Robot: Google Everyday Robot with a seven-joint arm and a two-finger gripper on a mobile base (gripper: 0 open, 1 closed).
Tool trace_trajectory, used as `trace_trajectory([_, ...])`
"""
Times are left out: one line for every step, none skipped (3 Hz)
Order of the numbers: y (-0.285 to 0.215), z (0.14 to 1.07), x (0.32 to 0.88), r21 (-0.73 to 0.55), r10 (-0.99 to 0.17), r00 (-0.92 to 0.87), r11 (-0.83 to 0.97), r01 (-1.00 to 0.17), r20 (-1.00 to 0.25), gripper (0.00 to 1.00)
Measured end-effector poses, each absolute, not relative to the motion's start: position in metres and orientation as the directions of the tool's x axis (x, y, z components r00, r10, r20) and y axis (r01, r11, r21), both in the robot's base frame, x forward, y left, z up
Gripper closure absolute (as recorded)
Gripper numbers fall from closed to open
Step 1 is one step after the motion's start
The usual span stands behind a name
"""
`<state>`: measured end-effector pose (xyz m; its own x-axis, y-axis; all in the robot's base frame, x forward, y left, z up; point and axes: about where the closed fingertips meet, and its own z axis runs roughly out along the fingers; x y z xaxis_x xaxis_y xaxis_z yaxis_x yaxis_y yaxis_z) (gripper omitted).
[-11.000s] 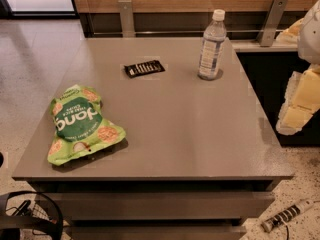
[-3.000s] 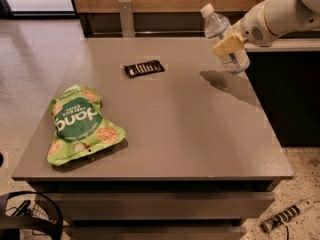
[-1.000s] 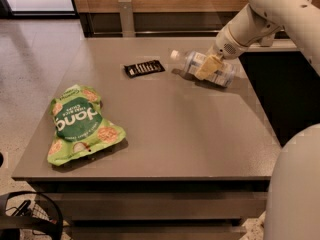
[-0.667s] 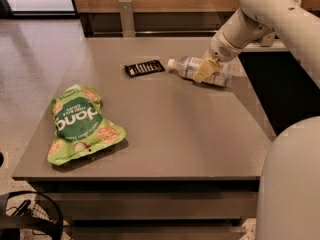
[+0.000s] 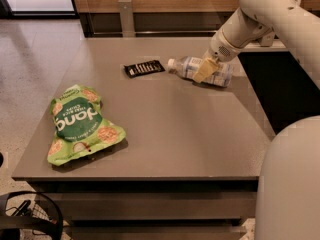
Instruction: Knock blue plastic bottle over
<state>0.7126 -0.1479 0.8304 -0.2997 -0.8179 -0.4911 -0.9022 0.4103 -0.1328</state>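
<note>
Under the gripper (image 5: 204, 71), the clear blue plastic bottle (image 5: 187, 67) lies sideways, white-capped.

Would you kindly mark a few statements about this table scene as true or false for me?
1. The blue plastic bottle stands upright. False: it lies on its side on the table, with its cap pointing left.
2. The gripper is at the bottle, over its middle. True.
3. The green snack bag lies near the table's front left corner. True.
4. The black flat object rests on top of the snack bag. False: it lies apart from the bag, just left of the bottle's cap.
</note>
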Motion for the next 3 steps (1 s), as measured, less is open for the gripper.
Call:
trace_trajectory([-0.1471,0.8299,0.7127,-0.131,-0.818,-0.3,0.409,-0.903,-0.491,0.37])
trace_trajectory([-0.147,0.8307,0.7127,-0.131,-0.818,-0.3,0.409,-0.903,-0.491,0.13])
trace_trajectory([-0.1456,0.8282,0.713,-0.127,-0.819,-0.3,0.407,-0.904,-0.489,0.0])
